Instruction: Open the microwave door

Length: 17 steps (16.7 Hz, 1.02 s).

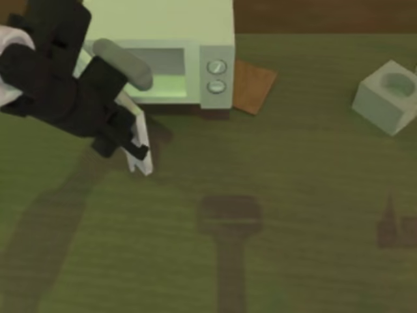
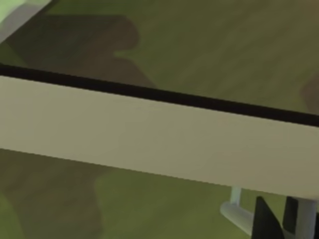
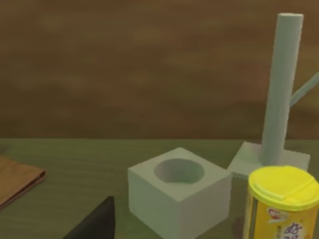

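Left gripper clamped on the outer edge of the door, swung wide open from the microwave.

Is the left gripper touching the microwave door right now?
Touching. In the top view, the left gripper sits directly on the swung-out edge of the microwave door, with no gap visible.

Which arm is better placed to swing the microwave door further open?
The left. Its end effector is already at the free edge of the microwave door, which stands partly open. The right arm does not show in the top view.
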{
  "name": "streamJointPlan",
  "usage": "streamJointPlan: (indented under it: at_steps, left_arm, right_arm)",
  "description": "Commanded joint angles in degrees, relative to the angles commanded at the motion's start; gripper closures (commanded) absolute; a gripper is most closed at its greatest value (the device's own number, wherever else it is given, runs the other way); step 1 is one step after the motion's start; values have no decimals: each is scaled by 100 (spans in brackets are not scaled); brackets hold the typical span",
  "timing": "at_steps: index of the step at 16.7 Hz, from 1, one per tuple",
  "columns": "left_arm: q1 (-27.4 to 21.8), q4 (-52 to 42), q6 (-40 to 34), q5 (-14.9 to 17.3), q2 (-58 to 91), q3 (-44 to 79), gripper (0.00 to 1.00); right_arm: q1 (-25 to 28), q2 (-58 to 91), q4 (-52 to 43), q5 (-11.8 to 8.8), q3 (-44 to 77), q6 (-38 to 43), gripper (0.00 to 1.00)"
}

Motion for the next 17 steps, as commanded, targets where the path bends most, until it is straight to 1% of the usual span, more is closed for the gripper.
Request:
streamJointPlan:
  at_steps: [2,8,17]
  left_arm:
    - [98,-51,234,86,-41,-6,100]
    - [449,-293,1015,487,-137,-101,100]
    - [461,-298,1042,501,-144,-104,100]
  right_arm:
    - [0,0,0,0,0,0,0]
    - [0,0,0,0,0,0,0]
    - [0,0,0,0,0,0,0]
